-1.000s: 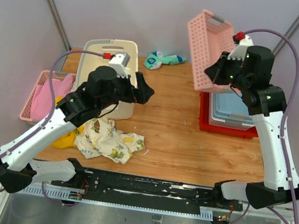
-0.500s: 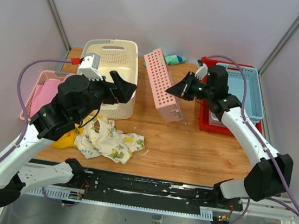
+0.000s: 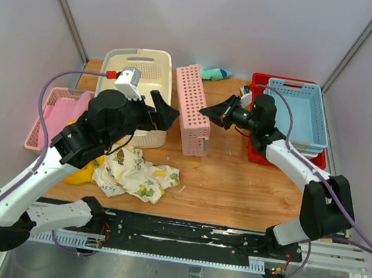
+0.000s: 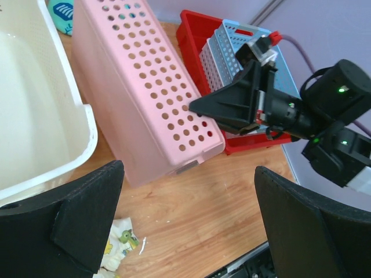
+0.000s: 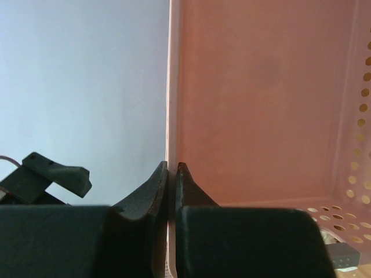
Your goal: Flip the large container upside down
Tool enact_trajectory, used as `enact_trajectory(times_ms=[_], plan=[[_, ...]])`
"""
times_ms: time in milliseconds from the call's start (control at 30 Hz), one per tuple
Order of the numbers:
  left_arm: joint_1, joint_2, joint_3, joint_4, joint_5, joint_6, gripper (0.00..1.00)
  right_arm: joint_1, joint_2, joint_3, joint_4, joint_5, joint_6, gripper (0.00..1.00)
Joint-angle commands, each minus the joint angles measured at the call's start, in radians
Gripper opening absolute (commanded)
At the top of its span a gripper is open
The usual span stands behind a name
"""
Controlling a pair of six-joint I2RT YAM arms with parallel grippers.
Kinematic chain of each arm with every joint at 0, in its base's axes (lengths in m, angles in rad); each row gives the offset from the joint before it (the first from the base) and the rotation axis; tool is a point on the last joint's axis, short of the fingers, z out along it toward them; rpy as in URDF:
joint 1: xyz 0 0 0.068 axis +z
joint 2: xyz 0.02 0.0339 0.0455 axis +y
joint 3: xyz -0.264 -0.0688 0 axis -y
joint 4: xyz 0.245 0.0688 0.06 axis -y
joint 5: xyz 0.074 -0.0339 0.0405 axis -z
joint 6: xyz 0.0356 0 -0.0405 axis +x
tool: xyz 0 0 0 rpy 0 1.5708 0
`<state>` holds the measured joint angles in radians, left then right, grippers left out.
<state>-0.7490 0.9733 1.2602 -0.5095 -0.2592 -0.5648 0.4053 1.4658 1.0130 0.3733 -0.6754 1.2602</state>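
The large container (image 3: 140, 66) is a cream tub standing upright, mouth up, at the back left of the table; its rim and inner wall (image 4: 40, 116) fill the left of the left wrist view. My left gripper (image 3: 164, 112) hangs open just right of the tub's front corner, with nothing held between its fingers (image 4: 188, 174). My right gripper (image 3: 206, 112) is shut on the thin rim of a pink perforated basket (image 3: 191, 109), which stands on its side next to the tub. The pinched rim shows between the fingertips (image 5: 171, 168).
A red tray (image 3: 256, 151) holding a blue basket (image 3: 298, 112) sits at the right. A pink lattice basket (image 3: 38, 128) with pink cloth is at the left edge. Printed clothes (image 3: 134, 173) and a yellow cloth (image 3: 80, 175) lie at the front left. A teal toy (image 3: 214, 73) lies at the back.
My right arm brought the pink basket down from above the red tray and leftward; it now stands on its side beside the cream tub. The left arm's wrist shifted slightly, still open.
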Motion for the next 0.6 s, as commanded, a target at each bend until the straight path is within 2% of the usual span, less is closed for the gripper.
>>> enact_trajectory(times_ms=[0,133,300,367,567], plan=[[0.004,0.002,-0.01,0.034,0.034,0.009,0.99,-0.013,0.042,-0.052,0.226,-0.06,0.21,0.01],[0.004,0.016,-0.007,0.036,0.059,0.016,0.99,-0.025,0.054,-0.087,0.2,-0.073,0.22,0.01],[0.004,0.051,0.003,0.036,0.102,0.021,0.99,-0.072,0.029,-0.102,-0.019,-0.073,0.106,0.0],[0.004,0.063,0.002,0.04,0.115,0.026,0.99,-0.1,0.007,-0.113,-0.088,-0.069,0.061,0.08],[0.004,0.102,0.004,0.052,0.158,0.033,0.99,-0.194,-0.068,-0.138,-0.283,-0.015,-0.098,0.43]])
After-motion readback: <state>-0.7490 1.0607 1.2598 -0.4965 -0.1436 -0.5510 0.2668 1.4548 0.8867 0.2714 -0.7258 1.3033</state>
